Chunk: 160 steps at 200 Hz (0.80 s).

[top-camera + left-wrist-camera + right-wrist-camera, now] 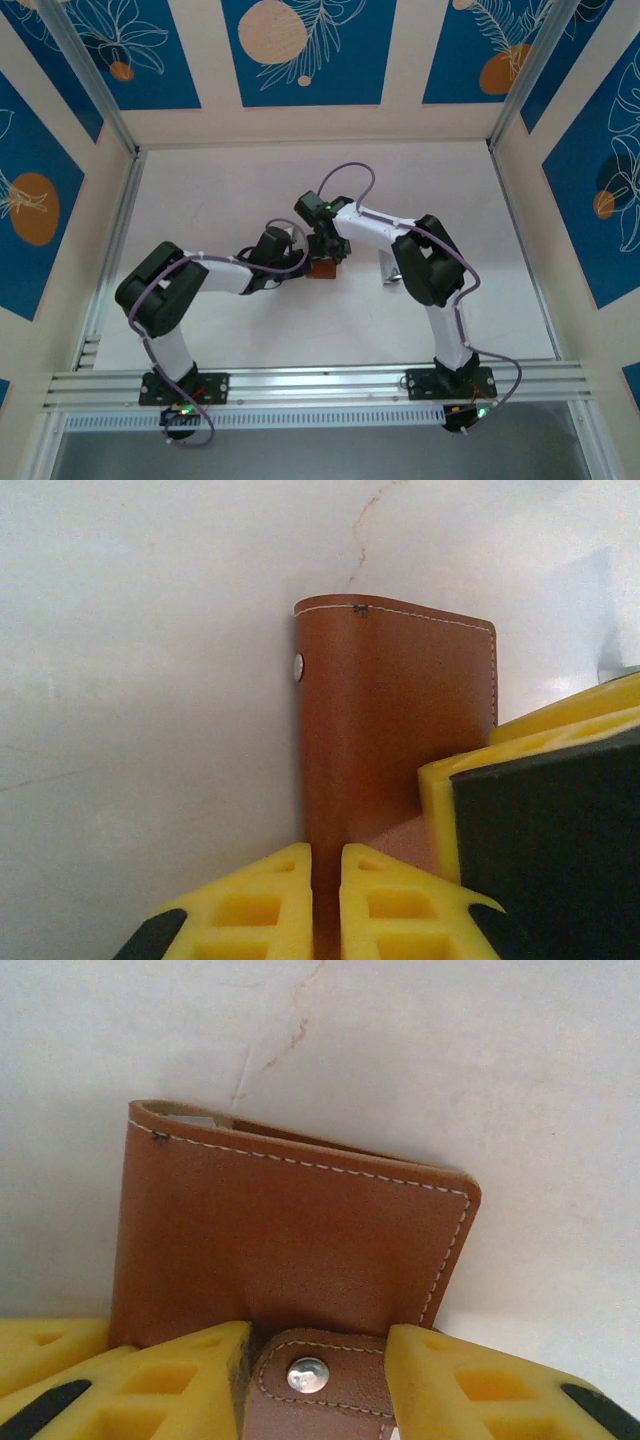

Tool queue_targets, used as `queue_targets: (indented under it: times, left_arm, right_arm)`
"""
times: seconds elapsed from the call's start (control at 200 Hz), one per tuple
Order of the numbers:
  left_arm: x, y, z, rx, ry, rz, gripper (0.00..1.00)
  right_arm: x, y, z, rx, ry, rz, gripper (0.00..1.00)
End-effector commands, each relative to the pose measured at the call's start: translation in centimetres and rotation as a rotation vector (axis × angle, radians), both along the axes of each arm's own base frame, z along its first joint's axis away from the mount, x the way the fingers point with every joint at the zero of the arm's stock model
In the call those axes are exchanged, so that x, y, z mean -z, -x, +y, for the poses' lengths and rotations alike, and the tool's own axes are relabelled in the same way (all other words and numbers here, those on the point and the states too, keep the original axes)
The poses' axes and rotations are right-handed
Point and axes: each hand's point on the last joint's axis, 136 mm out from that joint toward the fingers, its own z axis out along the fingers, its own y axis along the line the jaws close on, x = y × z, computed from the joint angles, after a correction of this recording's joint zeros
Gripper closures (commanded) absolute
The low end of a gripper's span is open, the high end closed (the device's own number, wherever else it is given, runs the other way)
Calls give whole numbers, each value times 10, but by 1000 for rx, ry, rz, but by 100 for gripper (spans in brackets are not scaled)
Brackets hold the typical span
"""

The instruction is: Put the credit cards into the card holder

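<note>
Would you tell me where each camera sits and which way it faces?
Top external: above and behind the bases, looking down on the table; both arms meet at the card holder.
Left wrist: on the left arm, facing along the left gripper to the card holder.
Right wrist: on the right arm, facing past the right gripper to the snap tab.
All share the card holder.

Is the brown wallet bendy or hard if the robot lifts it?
Probably a bit bendy: the card holder looks like thin stitched leather, folded. Likely light, being so flat. Its snap strap would probably flop.
</note>
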Motion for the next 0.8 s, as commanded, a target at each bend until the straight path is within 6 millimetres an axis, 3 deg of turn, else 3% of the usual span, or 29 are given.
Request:
queue_targets:
  times: [0.0, 0.21, 0.335, 0.555, 0.695, 0.795]
  left_arm:
    - [55, 38, 25, -3, -146, 162, 90]
    - [55, 37, 27, -20, -158, 158, 91]
    - [59, 37, 34, -51, -183, 163, 93]
    - [65, 39, 44, -98, -236, 175, 94]
    - [66, 39, 46, -112, -241, 177, 95]
    - [65, 39, 45, -113, -242, 174, 95]
  right_arm:
    - [21, 12, -8, 7, 86, 51, 59]
    - [23, 15, -22, 32, 166, 9, 60]
    - [18, 14, -25, 28, 191, -22, 71]
    - [-21, 9, -17, 6, 100, -99, 100]
    - [-45, 9, -26, 6, 77, -124, 100]
    - [-48, 12, -43, 36, 57, -119, 100]
